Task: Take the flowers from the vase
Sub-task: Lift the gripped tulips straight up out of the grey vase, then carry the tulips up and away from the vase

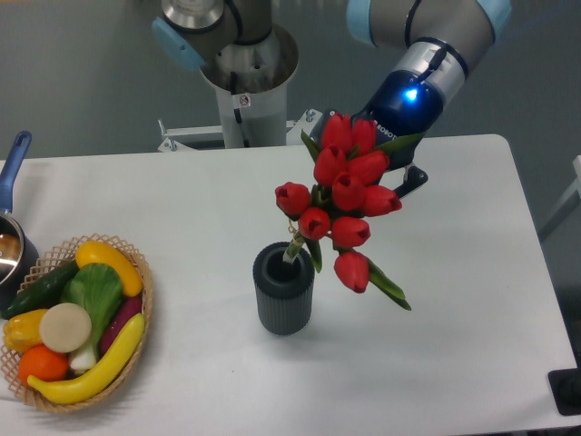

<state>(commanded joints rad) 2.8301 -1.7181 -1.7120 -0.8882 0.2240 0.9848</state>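
Note:
The flowers (343, 204), a bunch of red tulips with green leaves, hang tilted above and to the right of the vase (283, 291). Only the pale stem ends still reach the round hole at the vase's top. The vase is a small dark grey ribbed cylinder standing upright mid-table. My gripper (386, 177) sits behind the bunch at its upper right, shut on the flowers. The blooms cover most of its fingers; one dark finger shows at the right.
A wicker basket (141, 300) of toy vegetables and fruit lies at the front left. A pot with a blue handle (11, 163) pokes in at the left edge. The metal robot base column (245, 64) stands behind the table.

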